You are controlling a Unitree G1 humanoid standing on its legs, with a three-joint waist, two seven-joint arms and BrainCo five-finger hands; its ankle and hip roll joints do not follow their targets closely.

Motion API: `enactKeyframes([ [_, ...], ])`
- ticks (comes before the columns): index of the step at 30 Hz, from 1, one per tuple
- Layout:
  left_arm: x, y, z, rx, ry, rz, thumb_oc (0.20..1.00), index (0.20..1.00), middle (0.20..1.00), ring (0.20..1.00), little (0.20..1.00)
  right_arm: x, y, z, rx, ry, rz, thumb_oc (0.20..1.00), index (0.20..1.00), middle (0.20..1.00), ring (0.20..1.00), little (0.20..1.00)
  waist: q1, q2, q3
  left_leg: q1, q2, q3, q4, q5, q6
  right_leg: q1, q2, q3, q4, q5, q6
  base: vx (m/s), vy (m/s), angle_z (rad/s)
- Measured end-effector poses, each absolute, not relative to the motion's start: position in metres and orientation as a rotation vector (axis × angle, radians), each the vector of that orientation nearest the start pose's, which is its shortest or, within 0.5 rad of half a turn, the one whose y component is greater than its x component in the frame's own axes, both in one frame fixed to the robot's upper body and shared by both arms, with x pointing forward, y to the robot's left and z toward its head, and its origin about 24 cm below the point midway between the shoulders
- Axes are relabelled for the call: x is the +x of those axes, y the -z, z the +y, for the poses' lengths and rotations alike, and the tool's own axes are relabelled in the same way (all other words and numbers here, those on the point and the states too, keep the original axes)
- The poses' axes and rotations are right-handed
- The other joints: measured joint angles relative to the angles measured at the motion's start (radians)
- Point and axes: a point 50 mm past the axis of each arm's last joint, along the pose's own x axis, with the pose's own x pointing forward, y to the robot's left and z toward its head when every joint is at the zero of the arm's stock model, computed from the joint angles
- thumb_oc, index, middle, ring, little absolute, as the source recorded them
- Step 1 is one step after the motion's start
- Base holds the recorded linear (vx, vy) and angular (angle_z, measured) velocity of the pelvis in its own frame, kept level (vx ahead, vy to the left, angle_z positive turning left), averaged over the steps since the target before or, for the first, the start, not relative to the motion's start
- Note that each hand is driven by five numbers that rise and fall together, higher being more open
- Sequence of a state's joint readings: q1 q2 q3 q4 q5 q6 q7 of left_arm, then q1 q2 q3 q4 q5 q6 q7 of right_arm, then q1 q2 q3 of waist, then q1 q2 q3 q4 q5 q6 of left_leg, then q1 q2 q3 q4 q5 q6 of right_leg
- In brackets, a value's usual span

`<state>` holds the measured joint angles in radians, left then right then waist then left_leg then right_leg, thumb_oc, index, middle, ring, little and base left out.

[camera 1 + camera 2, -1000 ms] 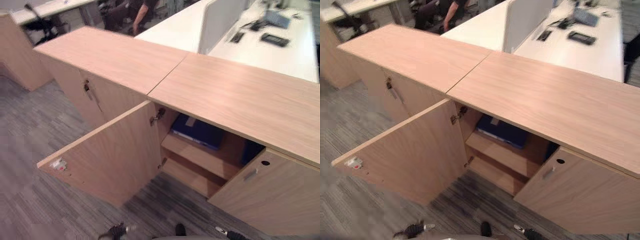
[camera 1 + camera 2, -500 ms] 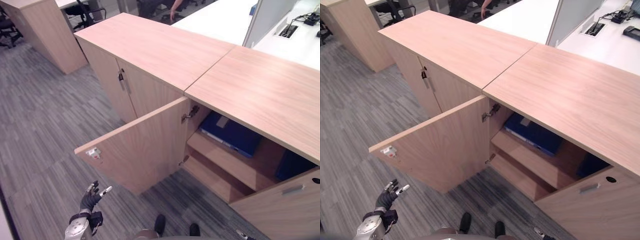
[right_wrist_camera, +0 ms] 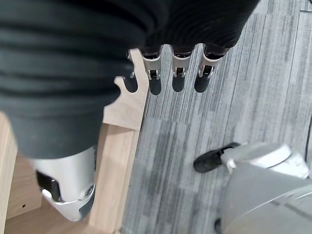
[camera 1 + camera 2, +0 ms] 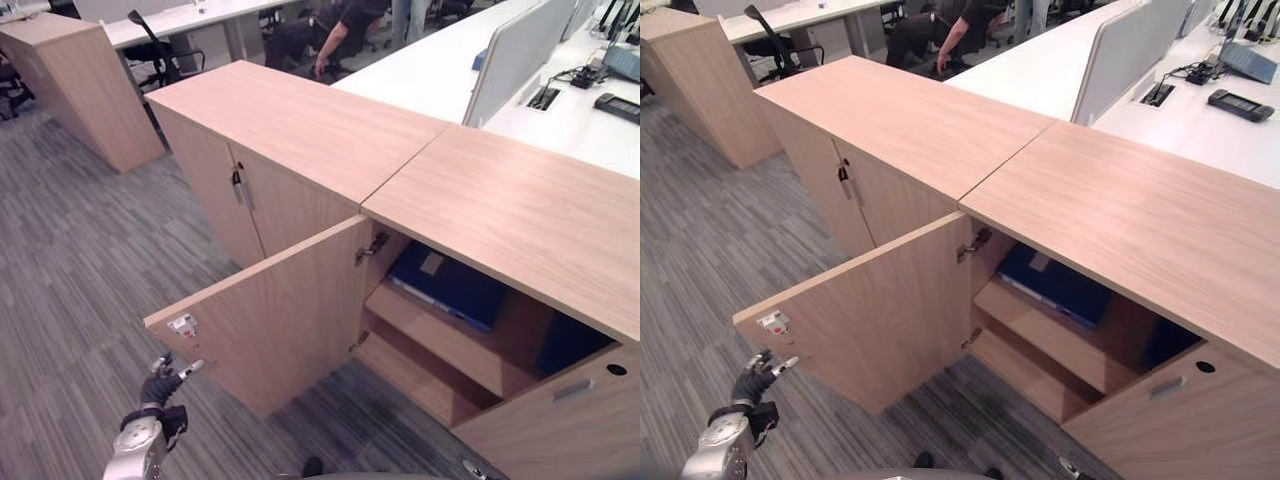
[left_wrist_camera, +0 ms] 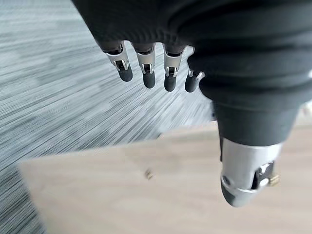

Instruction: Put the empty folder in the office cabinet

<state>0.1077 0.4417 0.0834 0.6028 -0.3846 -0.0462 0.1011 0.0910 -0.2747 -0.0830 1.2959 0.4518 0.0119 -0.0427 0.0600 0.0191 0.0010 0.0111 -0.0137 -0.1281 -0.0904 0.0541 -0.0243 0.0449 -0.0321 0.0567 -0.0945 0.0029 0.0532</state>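
A blue folder (image 4: 450, 285) lies flat on the upper shelf inside the wooden office cabinet (image 4: 500, 205). The cabinet's left door (image 4: 280, 315) swings wide open towards me, and its right door (image 4: 560, 420) is closed. My left hand (image 4: 160, 385) hangs low by the open door's outer corner, fingers straight and holding nothing. In the left wrist view its fingers (image 5: 147, 73) point past the door panel (image 5: 122, 195). My right hand (image 3: 176, 73) is open and empty over the carpet beside a wooden cabinet edge (image 3: 122, 117).
A second dark blue item (image 4: 570, 340) stands deep in the cabinet's right half. A closed cabinet (image 4: 240, 185) with a key adjoins on the left. White desks with a divider (image 4: 520, 50) lie behind, with a person (image 4: 335, 25) and a chair (image 4: 155, 50) beyond.
The head camera has swung, shifting the whole scene. My left hand has come into view low at the left, beside the open door. The folder stays on its shelf.
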Motion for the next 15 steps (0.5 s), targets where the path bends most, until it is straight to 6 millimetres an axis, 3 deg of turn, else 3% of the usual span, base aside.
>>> enactKeyframes([
  [9,0.206,0.049,0.303,0.092,-0.415,0.503,1.0,1.0,1.0,1.0,1.0,0.025,0.164,-0.262,0.155,0.557,1.321,1.0,1.0,1.0,1.0,1.0,-0.017,-0.03,-0.02,0.001,0.0,0.026,0.0,0.003,0.008,-0.005,-0.002,0.016,0.0,0.009,0.008,0.0,0.003,-0.07],
  [15,0.214,0.047,0.306,0.143,-0.416,0.514,1.0,1.0,1.0,1.0,1.0,0.03,0.166,-0.253,0.159,0.515,1.318,1.0,1.0,1.0,1.0,1.0,-0.022,-0.033,-0.022,0.011,-0.002,0.04,0.001,0.004,0.008,0.0,-0.005,0.027,0.0,0.012,0.012,0.0,0.006,-0.03],
])
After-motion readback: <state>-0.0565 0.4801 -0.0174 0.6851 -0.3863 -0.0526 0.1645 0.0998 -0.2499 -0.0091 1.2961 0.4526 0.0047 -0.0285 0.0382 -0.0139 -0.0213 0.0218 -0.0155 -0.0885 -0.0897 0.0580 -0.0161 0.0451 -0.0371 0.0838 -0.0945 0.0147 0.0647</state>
